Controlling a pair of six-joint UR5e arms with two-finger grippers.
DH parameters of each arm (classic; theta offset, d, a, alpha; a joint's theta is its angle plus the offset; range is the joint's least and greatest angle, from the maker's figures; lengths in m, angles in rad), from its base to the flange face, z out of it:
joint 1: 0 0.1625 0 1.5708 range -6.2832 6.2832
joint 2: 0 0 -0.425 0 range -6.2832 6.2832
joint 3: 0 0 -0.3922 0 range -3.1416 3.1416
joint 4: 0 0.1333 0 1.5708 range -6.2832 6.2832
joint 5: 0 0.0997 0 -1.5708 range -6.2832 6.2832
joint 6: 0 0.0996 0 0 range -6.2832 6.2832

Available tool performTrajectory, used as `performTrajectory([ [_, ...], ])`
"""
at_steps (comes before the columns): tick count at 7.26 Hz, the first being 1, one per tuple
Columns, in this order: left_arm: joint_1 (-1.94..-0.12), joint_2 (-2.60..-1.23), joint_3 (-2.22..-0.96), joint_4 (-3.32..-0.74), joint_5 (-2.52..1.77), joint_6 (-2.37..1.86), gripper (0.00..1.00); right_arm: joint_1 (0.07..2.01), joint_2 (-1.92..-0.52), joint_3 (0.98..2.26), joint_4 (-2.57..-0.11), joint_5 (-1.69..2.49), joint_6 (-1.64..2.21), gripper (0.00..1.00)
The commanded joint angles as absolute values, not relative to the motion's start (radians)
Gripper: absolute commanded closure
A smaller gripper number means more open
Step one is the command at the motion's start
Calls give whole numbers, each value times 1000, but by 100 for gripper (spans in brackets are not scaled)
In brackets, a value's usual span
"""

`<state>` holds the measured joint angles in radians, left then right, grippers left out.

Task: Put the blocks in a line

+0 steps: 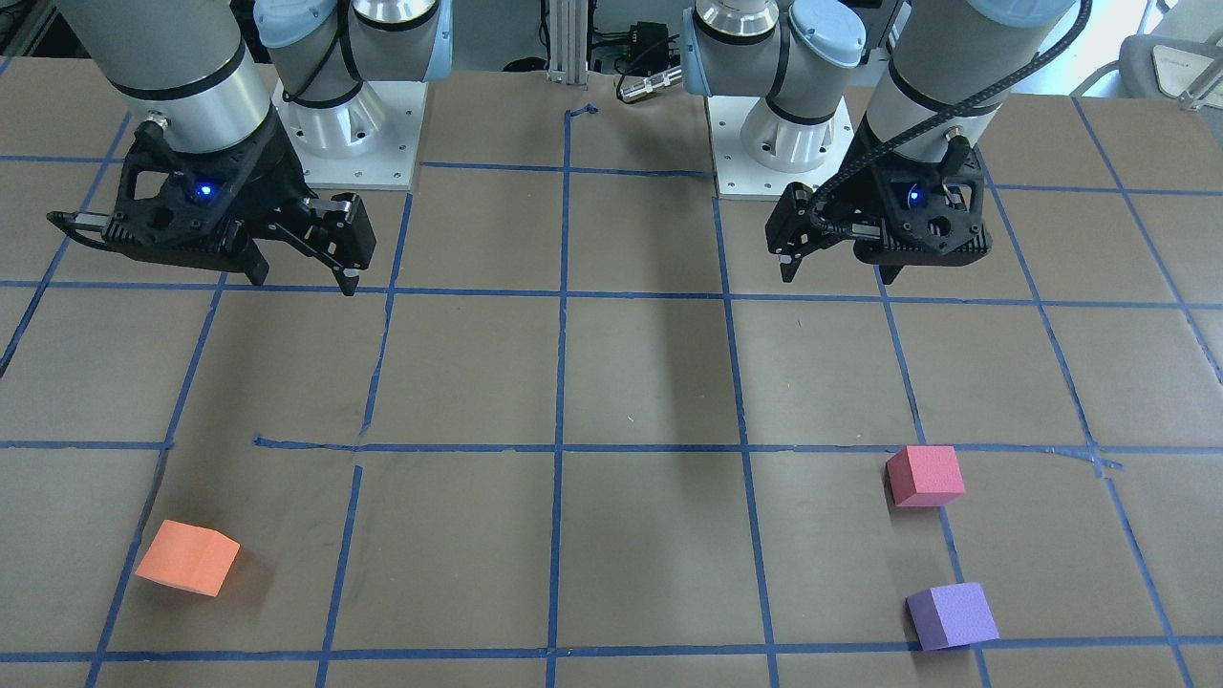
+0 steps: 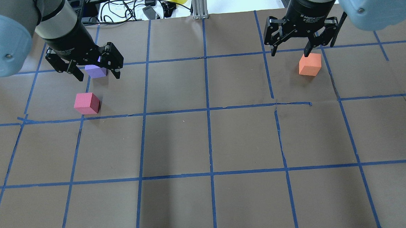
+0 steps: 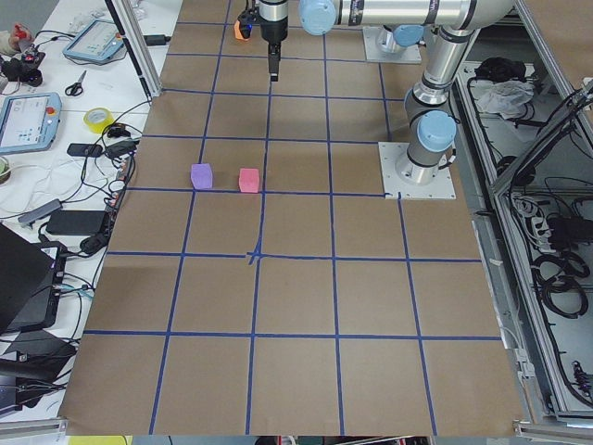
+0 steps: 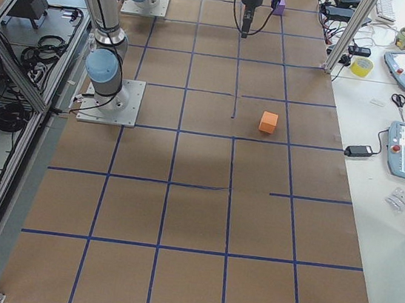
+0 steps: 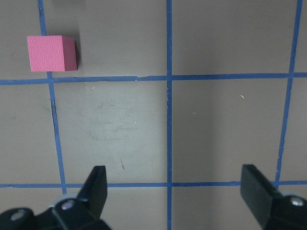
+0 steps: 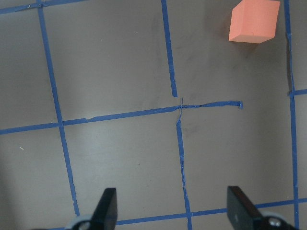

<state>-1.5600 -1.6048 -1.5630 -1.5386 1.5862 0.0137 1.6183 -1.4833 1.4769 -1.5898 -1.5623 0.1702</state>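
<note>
Front-facing view: the orange block (image 1: 187,557) lies alone at lower left on the desk (image 1: 650,382). The pinkish-red block (image 1: 924,475) and the purple block (image 1: 952,615) lie at lower right, near each other but not touching. The left jaws hang at upper right and the right jaws at upper left. Both are raised off the desk, spread and empty.

Overhead view: the left jaws at upper left partly cover the purple block. We judge this to be line of sight only, not a grasp. The right jaws at upper right sit just above the orange block in the frame.

Side views: purple and pinkish-red sit side by side, with orange well apart from them. The jaws are too small here to judge.

Left wrist view: the fingers are wide apart at the bottom edge with bare desk between them, and the pinkish-red block is at upper left.

Right wrist view: the same spread, with the orange block at upper right.

Judgement: no line is formed yet. Two blocks make a natural pair, so orange is likely the one to fetch, and the jaws stand released, ready for a first pick
</note>
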Motion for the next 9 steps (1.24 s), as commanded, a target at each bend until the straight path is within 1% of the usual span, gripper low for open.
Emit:
performTrajectory([
  [1, -1560, -1606, -1565, -1537, 1585, 14, 0, 1618, -1485, 1477, -1589, -1562, 170, 17],
  [9, -1560, -1618, -1565, -1534, 1583, 9, 0, 1617, -1483, 1477, -1591, -1563, 167, 17],
])
